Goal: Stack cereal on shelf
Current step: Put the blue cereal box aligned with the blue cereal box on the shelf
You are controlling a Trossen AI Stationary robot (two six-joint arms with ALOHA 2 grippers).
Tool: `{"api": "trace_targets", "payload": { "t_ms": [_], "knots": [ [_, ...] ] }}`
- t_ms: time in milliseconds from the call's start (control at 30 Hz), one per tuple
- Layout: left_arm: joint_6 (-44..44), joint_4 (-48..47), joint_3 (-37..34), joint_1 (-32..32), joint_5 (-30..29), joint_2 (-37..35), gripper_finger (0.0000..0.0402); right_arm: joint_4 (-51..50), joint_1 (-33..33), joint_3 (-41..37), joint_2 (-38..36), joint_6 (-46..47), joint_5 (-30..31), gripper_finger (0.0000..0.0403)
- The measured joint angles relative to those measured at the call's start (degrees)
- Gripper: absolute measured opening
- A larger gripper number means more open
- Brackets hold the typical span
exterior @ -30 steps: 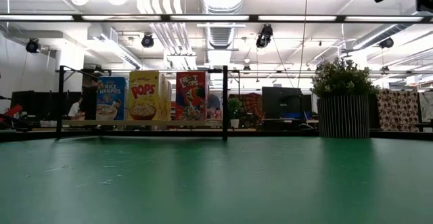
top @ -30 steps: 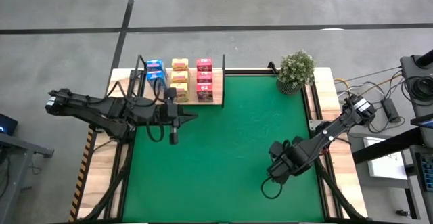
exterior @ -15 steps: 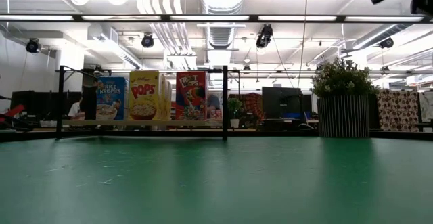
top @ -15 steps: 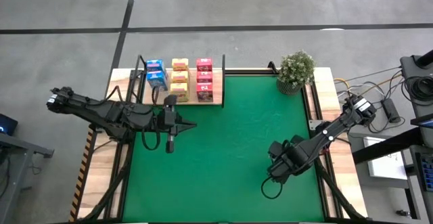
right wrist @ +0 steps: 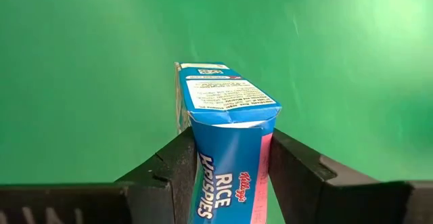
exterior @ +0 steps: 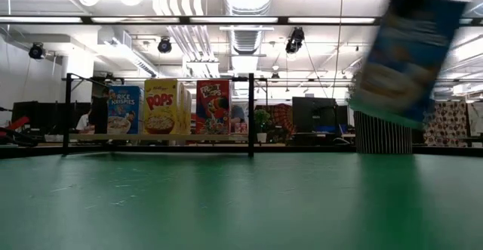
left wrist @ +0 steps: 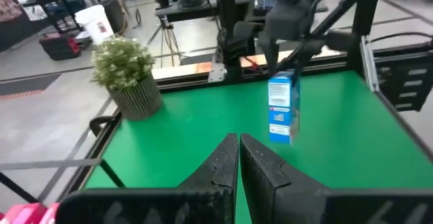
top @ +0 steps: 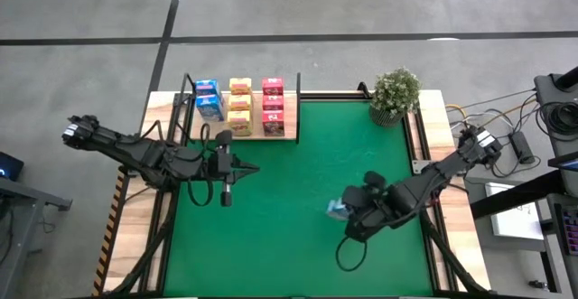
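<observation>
The light-wood shelf (top: 240, 129) stands at the mat's far left with blue (top: 209, 101), yellow (top: 239, 106) and pink (top: 273, 106) cereal boxes standing on it; they also show in the low view (exterior: 162, 108). My right gripper (right wrist: 230, 158) is shut on a blue Rice Krispies box (top: 338, 210) over the mat's right half. My left gripper (top: 253, 166) is shut and empty, just near of the shelf, pointing toward the table's right. My right gripper pinches the blue box between its two fingers (right wrist: 292, 164), one on each side of its printed front. In the left wrist view the gripper comes from above onto the box's upper end (left wrist: 284, 80). The box hangs below it, near upright, clear of the mat.
A potted plant (top: 396, 94) stands at the mat's far right corner. The green mat (top: 298, 236) lies open between the two arms. The shelf's black posts (exterior: 250, 114) rise at its ends.
My right gripper has gone toward the table's left with the blue box, which now shows in the high and low views, clear of the mat. My left gripper has drawn a little away from the shelf toward the near edge.
</observation>
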Motion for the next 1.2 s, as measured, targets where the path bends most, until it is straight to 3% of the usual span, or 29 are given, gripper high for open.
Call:
{"api": "trace_targets", "payload": {
  "t_ms": [333, 567, 700, 900, 1067, 1200],
  "knots": [
    [-0.86, 10.95, -11.21, -0.02, 1.05, -0.59, 0.0, 23.17, -7.78, -0.29, 0.09, -34.32, 7.95, 0.0152],
    [-6.17, 21.21, -16.96, 0.0, 1.1, 0.08, 0.0012, 41.21, -13.27, -2.37, 0.67, -57.01, 8.36, 0.0152],
    [-6.76, 22.82, -17.9, 0.0, 1.12, 0.53, 0.0055, 47.72, -16.01, -2.47, 2.06, -64.74, 6.93, 0.0152],
    [-6.74, 25.49, -17.88, 0.24, 0.26, 2.82, 0.0159, 49.6, -19.77, -1.92, 4.94, -69.86, 4.49, 0.0152],
    [-6.78, 24.46, -17.94, 0.29, -9.33, 6.54, 0.0239, 49.8, -21.71, -1.51, 6.51, -72.01, 3.71, 0.0152],
    [-7.23, 24.59, -17.94, 0.81, -10.76, 9.89, 0.0274, 49.7, -22.65, -1.42, 6.78, -72.7, 3.41, 0.0152]
  ]
}}
